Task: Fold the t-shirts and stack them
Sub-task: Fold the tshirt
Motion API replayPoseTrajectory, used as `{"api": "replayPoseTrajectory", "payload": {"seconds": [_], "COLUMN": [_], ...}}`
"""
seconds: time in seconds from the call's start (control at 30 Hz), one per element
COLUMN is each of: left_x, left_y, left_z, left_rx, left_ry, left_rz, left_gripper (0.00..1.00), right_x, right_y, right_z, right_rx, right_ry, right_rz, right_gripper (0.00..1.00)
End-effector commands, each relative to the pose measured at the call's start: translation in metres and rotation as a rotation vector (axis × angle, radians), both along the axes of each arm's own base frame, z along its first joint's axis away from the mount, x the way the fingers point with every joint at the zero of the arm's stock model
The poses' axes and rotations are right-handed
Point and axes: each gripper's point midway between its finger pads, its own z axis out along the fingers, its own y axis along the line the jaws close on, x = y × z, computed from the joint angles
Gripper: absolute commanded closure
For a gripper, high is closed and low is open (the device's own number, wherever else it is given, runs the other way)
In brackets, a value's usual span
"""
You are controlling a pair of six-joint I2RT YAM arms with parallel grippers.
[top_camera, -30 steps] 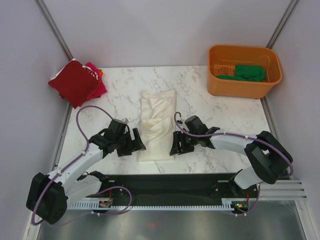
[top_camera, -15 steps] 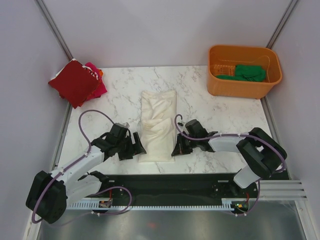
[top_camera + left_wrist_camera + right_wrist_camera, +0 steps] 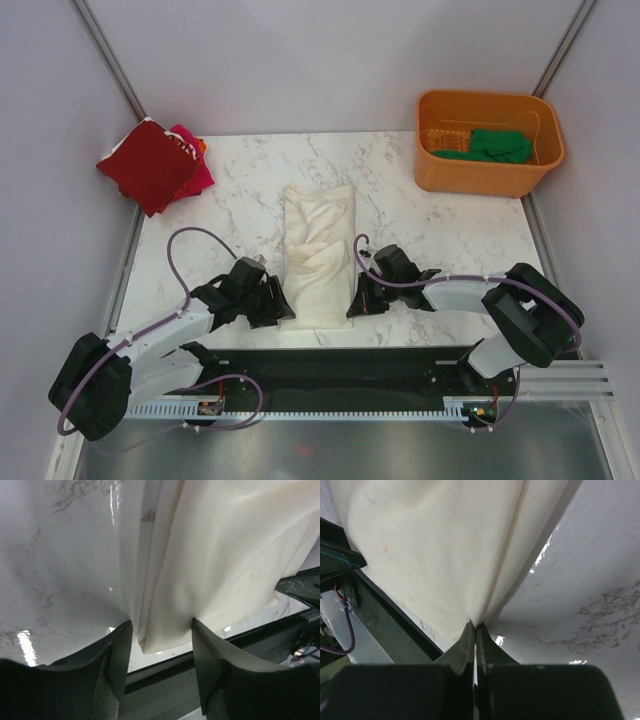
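Cream-white t-shirt (image 3: 318, 250) folded long on desk (image 3: 420, 230); right claw (image 3: 474, 628) pinched shut on its near right corner, left claw (image 3: 161, 625) open, straddling near left corner.

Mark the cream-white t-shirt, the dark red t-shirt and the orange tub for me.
cream-white t-shirt (image 3: 318, 235), top external view, middle of the folded cloth.
dark red t-shirt (image 3: 148, 165), top external view, centre of its top face.
orange tub (image 3: 478, 178), top external view, its near outer wall.
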Motion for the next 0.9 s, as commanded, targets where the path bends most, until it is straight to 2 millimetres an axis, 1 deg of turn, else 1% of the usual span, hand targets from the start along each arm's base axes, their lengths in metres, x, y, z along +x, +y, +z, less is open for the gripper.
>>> {"api": "replayPoseTrajectory", "payload": {"seconds": [0.0, 0.03, 0.07, 0.17, 0.23, 0.27, 0.37, 0.4, 0.43, 0.5, 0.53, 0.57, 0.6, 0.63, 0.67, 0.73, 0.77, 0.8, 0.83, 0.87], "left_x": [0.005, 0.005, 0.004, 0.003, 0.003, 0.005, 0.004, 0.003, 0.002, -0.003, -0.004, 0.0, -0.005, -0.001, 0.008, 0.009, 0.017, 0.02, 0.021, 0.03], "left_y": [0.0, -0.001, -0.003, -0.007, -0.008, -0.01, -0.014, -0.016, -0.017, -0.023, -0.024, -0.028, -0.021, -0.02, -0.021, -0.019, -0.022, -0.023, -0.022, -0.025], "left_z": [-0.009, -0.011, -0.011, -0.011, -0.01, -0.005, 0.002, 0.006, 0.01, 0.024, 0.029, 0.042, 0.045, 0.056, 0.074, 0.088, 0.106, 0.112, 0.114, 0.13], "left_rx": [0.011, 0.015, 0.013, 0.008, 0.004, -0.008, -0.026, -0.038, -0.045, -0.065, -0.067, -0.071, -0.036, -0.035, -0.038, -0.023, -0.031, -0.026, -0.007, -0.009], "left_ry": [-0.004, 0.0, 0.0, -0.003, -0.01, -0.024, -0.028, -0.023, -0.013, 0.002, 0.001, -0.027, -0.005, -0.033, -0.077, -0.101, -0.14, -0.151, -0.141, -0.183], "left_rz": [0.04, 0.035, 0.026, 0.016, 0.008, 0.004, -0.012, -0.017, -0.02, -0.034, -0.038, -0.046, -0.043, -0.042, -0.034, -0.049, -0.055, -0.061, -0.065, -0.068], "left_gripper": [0.43, 0.51, 0.66, 0.88, 0.96, 0.98, 0.98, 0.98, 0.98, 0.98, 0.98, 0.98, 0.98, 0.98, 0.98, 0.98, 0.98, 0.98, 0.98, 0.98], "right_x": [-0.011, -0.011, -0.011, -0.011, -0.011, -0.012, -0.012, -0.012, -0.014, -0.014, -0.017, -0.014, -0.011, -0.011, -0.005, -0.002, 0.006, 0.007, 0.011, 0.021], "right_y": [-0.01, -0.01, -0.01, -0.011, -0.01, -0.01, -0.01, -0.008, -0.009, -0.006, -0.009, -0.007, -0.008, -0.014, -0.012, -0.012, -0.008, -0.009, -0.009, -0.005], "right_z": [-0.01, -0.01, -0.011, -0.012, -0.01, -0.008, 0.0, 0.007, 0.01, 0.028, 0.031, 0.04, 0.051, 0.052, 0.063, 0.079, 0.094, 0.098, 0.103, 0.118], "right_rx": [-0.046, -0.048, -0.05, -0.053, -0.046, -0.042, -0.027, -0.011, -0.009, 0.022, 0.011, 0.017, 0.025, -0.007, 0.0, 0.007, 0.022, 0.005, -0.003, 0.005], "right_ry": [0.022, 0.024, 0.024, 0.024, 0.021, 0.022, 0.015, 0.001, 0.005, -0.021, -0.019, -0.038, -0.065, -0.065, -0.091, -0.117, -0.152, -0.153, -0.164, -0.2], "right_rz": [-0.003, -0.002, -0.003, -0.002, -0.004, -0.003, -0.01, -0.01, -0.01, -0.016, -0.02, -0.022, -0.028, -0.04, -0.044, -0.056, -0.061, -0.062, -0.066, -0.079], "right_gripper": [1.0, 1.0, 1.0, 1.0, 1.0, 1.0, 1.0, 1.0, 1.0, 1.0, 1.0, 1.0, 1.0, 1.0, 1.0, 1.0, 1.0, 1.0, 1.0, 1.0]}}
